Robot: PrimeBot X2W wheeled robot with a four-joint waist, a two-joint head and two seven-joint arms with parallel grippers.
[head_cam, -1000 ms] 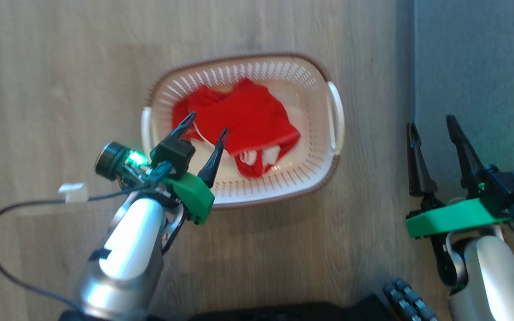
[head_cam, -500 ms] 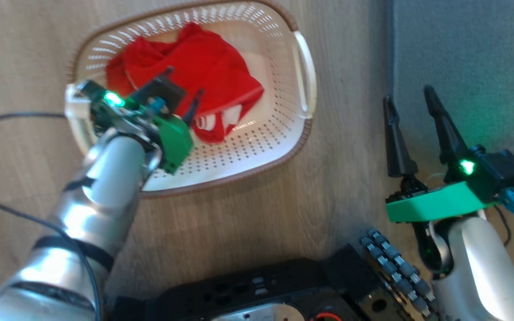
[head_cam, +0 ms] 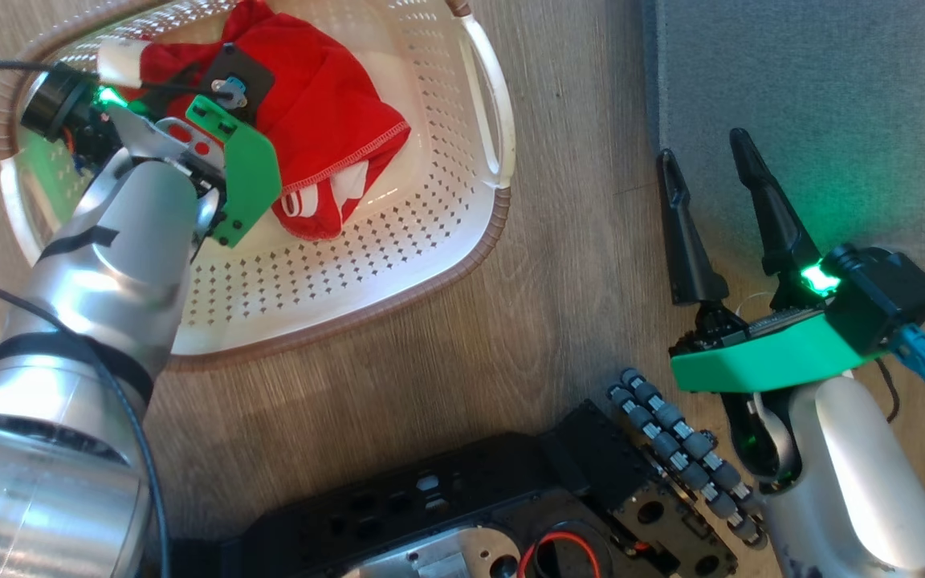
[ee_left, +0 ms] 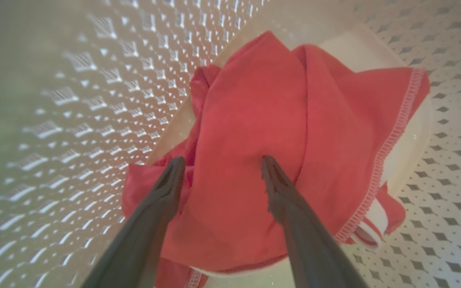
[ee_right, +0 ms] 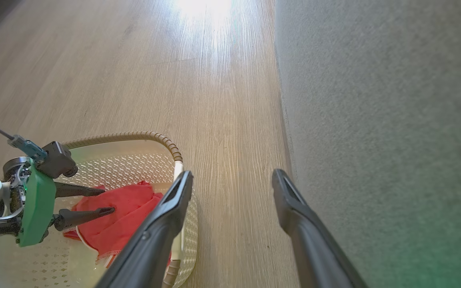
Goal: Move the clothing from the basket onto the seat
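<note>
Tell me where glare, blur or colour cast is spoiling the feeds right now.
Head view: green lamp glow tints the seat by the right claw and the basket wall. Left wrist view: basket wall smeared, clothing fairly sharp. Right wrist view: glare washes out the floor at top.

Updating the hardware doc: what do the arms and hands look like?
Silver forearms; black bands on the left forearm. Both left hand and right hand: two long dark tapered fingers on a green plate, black block, green light. Black cable along the left arm.
</note>
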